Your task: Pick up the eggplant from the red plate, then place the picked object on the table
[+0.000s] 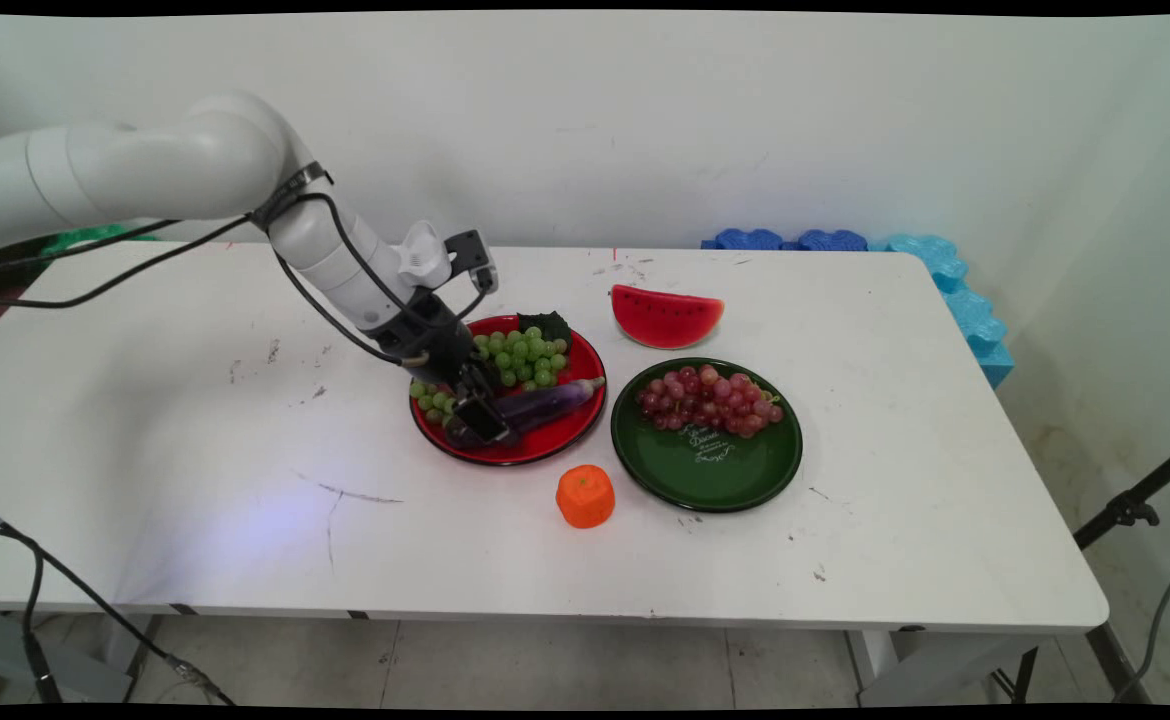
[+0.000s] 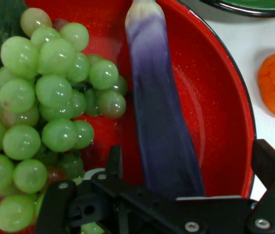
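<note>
Black gripper (image 2: pixel 176 195) sits with its jaws spread around my purple eggplant (image 2: pixel 159 122) at center frame; smooth, probably slippery, best grasped mid-body.

the scene is evenly and brightly lit from above. only soft, faint shadows are cast on the white table (image 1: pixel 845 330) beneath the glossy dark green plate (image 1: pixel 735 480). in the hand view, small highlights are seen on the round green grapes (image 2: pixel 54 92), and the nearest black linkage is rendered slightly soft.
</note>
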You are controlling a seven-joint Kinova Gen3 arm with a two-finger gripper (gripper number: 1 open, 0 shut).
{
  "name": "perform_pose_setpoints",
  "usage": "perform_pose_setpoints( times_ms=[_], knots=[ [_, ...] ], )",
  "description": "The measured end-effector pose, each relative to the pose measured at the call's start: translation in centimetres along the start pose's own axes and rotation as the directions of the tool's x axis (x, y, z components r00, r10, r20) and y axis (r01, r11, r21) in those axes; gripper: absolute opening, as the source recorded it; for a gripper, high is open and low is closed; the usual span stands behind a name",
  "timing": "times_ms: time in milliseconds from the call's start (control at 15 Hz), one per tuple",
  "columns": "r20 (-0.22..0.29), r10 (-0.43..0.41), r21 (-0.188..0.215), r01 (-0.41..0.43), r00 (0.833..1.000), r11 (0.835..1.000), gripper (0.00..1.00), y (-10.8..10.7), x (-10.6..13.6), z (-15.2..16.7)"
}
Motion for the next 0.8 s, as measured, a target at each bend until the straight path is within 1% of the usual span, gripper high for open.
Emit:
perform_pose_setpoints(
  times_ms=[267,333,800],
  knots=[
    [-0.003,0.001,-0.002,-0.001,1.000,1.000,1.00,-0.4,0.2,0.9],
    [-0.003,0.002,-0.002,-0.002,1.000,1.000,0.00,-0.5,0.2,1.1],
    [-0.005,0.024,-0.008,-0.024,1.000,1.000,0.00,-0.7,0.5,1.9]
  ],
)
